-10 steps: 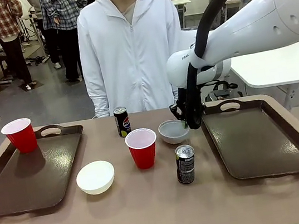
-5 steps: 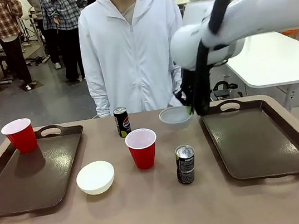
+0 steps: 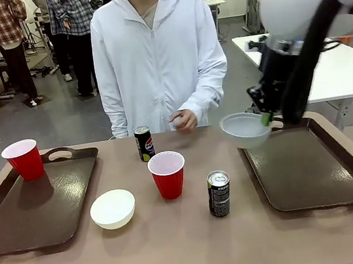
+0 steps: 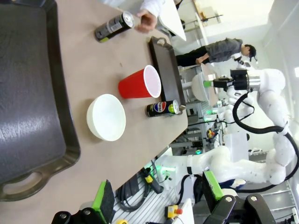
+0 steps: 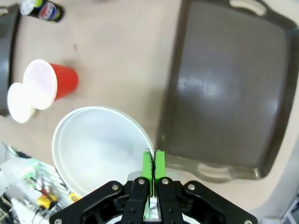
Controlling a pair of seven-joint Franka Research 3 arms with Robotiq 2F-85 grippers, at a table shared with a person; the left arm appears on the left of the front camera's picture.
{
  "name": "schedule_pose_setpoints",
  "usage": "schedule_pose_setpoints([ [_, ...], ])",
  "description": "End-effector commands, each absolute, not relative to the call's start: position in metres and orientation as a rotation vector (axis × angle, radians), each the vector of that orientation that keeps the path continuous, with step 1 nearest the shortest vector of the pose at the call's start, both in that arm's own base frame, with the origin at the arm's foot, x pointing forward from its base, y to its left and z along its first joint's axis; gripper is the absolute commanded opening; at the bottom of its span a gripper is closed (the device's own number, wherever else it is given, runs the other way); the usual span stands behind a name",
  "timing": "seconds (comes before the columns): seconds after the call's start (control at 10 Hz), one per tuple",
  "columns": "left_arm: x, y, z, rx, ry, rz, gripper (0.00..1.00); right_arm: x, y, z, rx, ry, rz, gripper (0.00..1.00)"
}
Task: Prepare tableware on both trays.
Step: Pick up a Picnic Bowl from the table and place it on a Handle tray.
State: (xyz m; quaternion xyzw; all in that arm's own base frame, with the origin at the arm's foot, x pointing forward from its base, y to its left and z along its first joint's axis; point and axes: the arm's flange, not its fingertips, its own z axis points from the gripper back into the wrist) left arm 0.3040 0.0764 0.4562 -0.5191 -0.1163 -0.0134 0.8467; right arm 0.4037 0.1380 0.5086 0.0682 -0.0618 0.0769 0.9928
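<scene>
Grey-white bowl (image 3: 243,132) hangs clear of the table in my front view, its rim pinched in the right gripper (image 3: 267,118), jaws closed tight on it. It sits just over the far-left corner of the right tray (image 3: 315,171), by the far handle end. On the table between the trays I see a red cup (image 3: 167,174), a cream-white bowl (image 3: 113,208), a near can (image 3: 219,192) and a far can (image 3: 143,143) by the person's hand (image 3: 183,120). A second red cup (image 3: 23,159) stands on the left tray (image 3: 36,213), at its far corner.

From the left wrist camera, my left gripper (image 4: 158,198) has its green pads spread wide with nothing between them, off the near edge of the table. The left tray, cream-white bowl, red cup and both cans lie ahead of it.

From the right wrist camera, the green pads meet on the grey-white bowl's rim. The bowl lies beside the right tray's long edge, with bare table under most of it.
</scene>
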Motion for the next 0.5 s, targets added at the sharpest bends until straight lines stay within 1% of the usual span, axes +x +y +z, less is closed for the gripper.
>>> schedule_pose_setpoints([
  [0.0, 0.304, 0.077, 0.456, -1.117, -0.269, -0.041, 1.0, 0.39, 0.098, 0.484, 0.134, -0.19, 0.191, 0.0],
  [0.2, 0.304, 0.077, 0.456, -1.117, -0.269, -0.041, 1.0, 0.382, 0.06, 0.465, 0.147, -0.235, 0.204, 0.0],
  [0.3, 0.304, 0.077, 0.456, -1.117, -0.269, -0.041, 1.0, 0.381, 0.046, 0.457, 0.123, -0.247, 0.211, 0.0],
  [0.4, 0.304, 0.077, 0.456, -1.117, -0.269, -0.041, 1.0, 0.384, 0.038, 0.453, 0.094, -0.224, 0.189, 0.0],
])
